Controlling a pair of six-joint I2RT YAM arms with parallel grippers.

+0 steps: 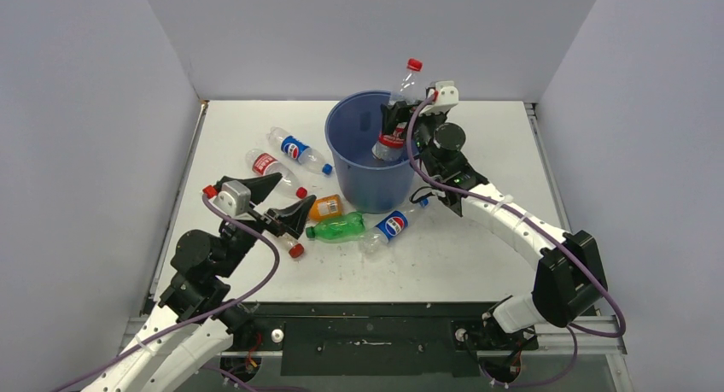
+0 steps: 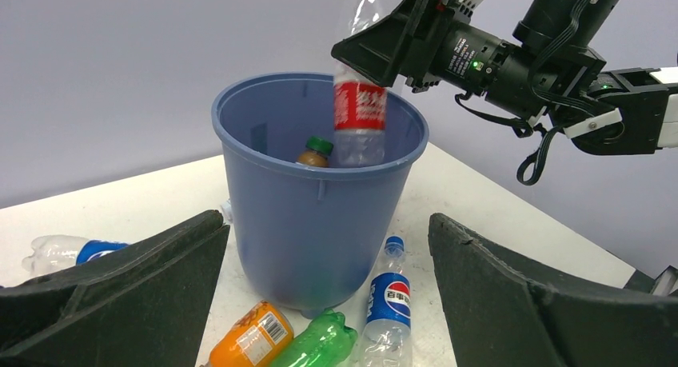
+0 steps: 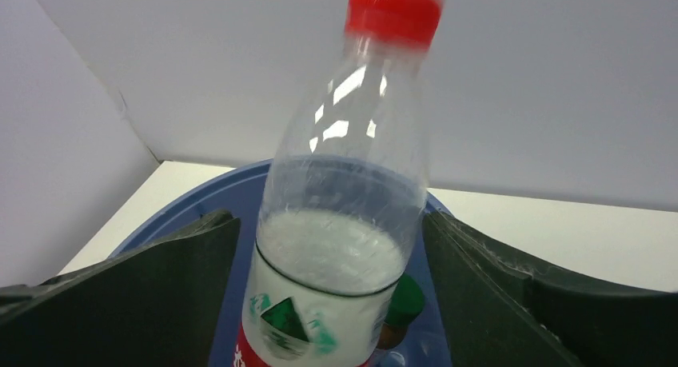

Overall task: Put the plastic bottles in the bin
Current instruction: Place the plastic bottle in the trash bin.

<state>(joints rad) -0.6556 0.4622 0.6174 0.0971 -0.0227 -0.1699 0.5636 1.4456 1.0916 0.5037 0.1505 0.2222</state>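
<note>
right gripper [image 1: 398,119] jaws apart around red-capped bottle [image 2: 359,103], its base inside bin [image 2: 280,215]; left gripper [image 1: 294,191] spread wide

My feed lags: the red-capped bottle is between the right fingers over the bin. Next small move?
Probably open the right gripper wider without moving the arm: the red-capped bottle stands upright, base already below the bin rim, with a gap showing beside one finger.

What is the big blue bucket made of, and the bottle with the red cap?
The blue bucket looks like smooth, opaque moulded plastic: even colour, soft sheen, small ribs under the rim. The bottle with the red cap seems to be thin, clear, glossy plastic: you see through it and light glints on it. Its cap looks like solid red plastic.
</note>
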